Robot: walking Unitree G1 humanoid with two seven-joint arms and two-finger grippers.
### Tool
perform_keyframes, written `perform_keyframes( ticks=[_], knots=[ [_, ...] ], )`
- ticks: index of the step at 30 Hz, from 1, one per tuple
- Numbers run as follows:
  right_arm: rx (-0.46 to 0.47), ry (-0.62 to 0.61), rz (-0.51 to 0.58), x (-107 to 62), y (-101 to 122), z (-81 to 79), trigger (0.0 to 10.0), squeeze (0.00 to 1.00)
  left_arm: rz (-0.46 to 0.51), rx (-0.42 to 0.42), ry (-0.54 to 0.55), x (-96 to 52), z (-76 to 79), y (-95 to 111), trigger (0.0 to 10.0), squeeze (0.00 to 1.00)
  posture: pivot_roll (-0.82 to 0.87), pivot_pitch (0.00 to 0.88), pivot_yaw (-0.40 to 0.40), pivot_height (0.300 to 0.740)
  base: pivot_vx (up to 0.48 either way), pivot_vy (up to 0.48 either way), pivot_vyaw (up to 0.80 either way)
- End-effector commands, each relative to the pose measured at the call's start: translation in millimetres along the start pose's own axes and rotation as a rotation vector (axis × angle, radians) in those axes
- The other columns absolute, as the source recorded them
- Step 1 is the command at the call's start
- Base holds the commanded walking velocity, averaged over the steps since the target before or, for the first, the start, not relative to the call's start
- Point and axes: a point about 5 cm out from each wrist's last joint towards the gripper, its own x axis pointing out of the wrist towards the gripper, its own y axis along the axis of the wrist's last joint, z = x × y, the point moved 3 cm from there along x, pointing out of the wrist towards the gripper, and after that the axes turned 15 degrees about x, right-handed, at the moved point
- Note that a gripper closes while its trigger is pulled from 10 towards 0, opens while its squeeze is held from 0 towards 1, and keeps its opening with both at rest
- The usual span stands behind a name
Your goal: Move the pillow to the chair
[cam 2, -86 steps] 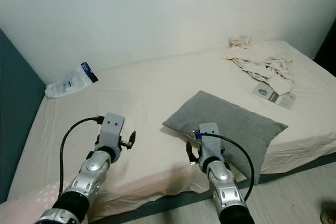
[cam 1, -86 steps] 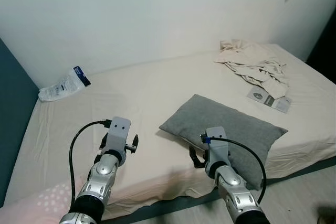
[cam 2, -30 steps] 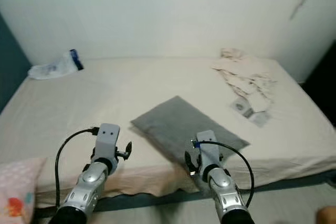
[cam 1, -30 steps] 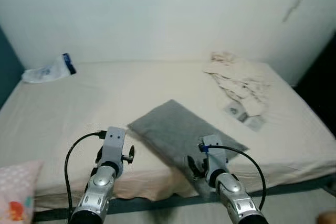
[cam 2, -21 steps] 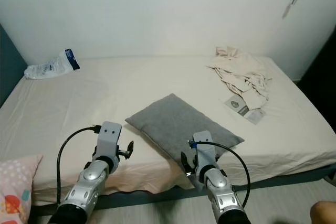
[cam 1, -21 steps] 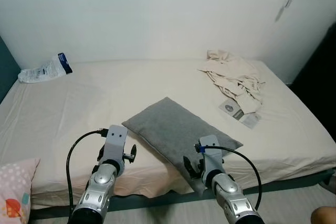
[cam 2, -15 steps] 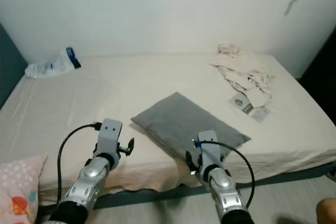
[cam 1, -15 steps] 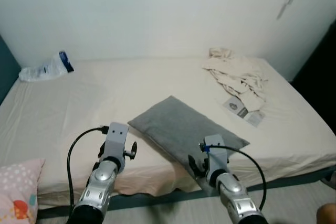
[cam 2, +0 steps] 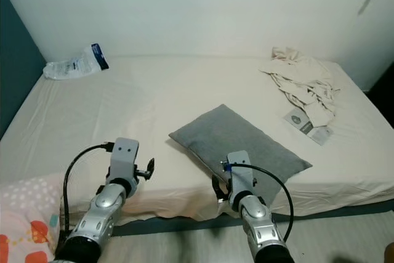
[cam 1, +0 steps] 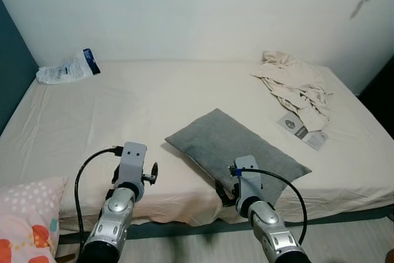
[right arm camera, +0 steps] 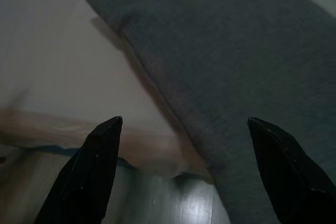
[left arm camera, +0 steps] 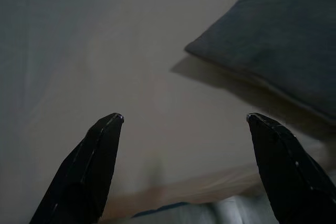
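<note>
Both arms reach forward over the bed's (cam 1: 92, 121) near edge, left gripper (left arm camera: 181, 124) and right gripper (right arm camera: 184, 129) spread wide beside the grey pillow (cam 1: 237, 149).

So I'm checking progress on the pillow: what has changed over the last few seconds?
The camera and both grippers shifted as the robot repositioned at the bed's edge. The grey pillow still lies on the bed, untouched. Left gripper and right gripper stay open and empty near the mattress edge; nothing was grasped or released.
</note>
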Motion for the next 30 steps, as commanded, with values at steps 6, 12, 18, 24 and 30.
perform_keyframes(
  ticks=[6, 12, 18, 24, 30],
  knots=[
    [0.008, -0.014, -0.010, -2.1, -2.5, 4.9, 10.0, 0.00, 0.005, -0.029, -0.012, -2.4, 3.2, -1.7, 10.0, 0.00, -0.04, 0.104, -0.045, 0.740, 0.392, 0.000, 0.00],
    [0.008, -0.016, -0.007, -1.7, -1.1, 5.7, 10.0, 0.00, 0.008, -0.033, -0.013, -1.6, 3.9, -0.2, 10.0, 0.00, -0.04, 0.102, -0.044, 0.740, 0.408, 0.000, 0.00],
    [0.009, -0.013, -0.006, -1.4, -0.3, 4.7, 10.0, 0.00, 0.005, -0.058, 0.000, -1.7, 1.2, -1.2, 10.0, 0.00, -0.04, 0.100, -0.044, 0.740, 0.129, 0.000, 0.00],
    [0.009, -0.009, -0.007, -0.6, -0.3, 3.8, 10.0, 0.00, 0.000, -0.062, 0.015, -1.8, -2.4, -2.7, 10.0, 0.00, -0.04, 0.098, -0.045, 0.740, 0.000, 0.000, 0.00],
    [0.009, -0.009, -0.007, -0.2, 0.3, 3.6, 10.0, 0.00, 0.001, -0.065, 0.019, -1.4, -3.0, -2.4, 10.0, 0.00, -0.04, 0.096, -0.044, 0.740, 0.000, 0.000, 0.00]
  ],
)
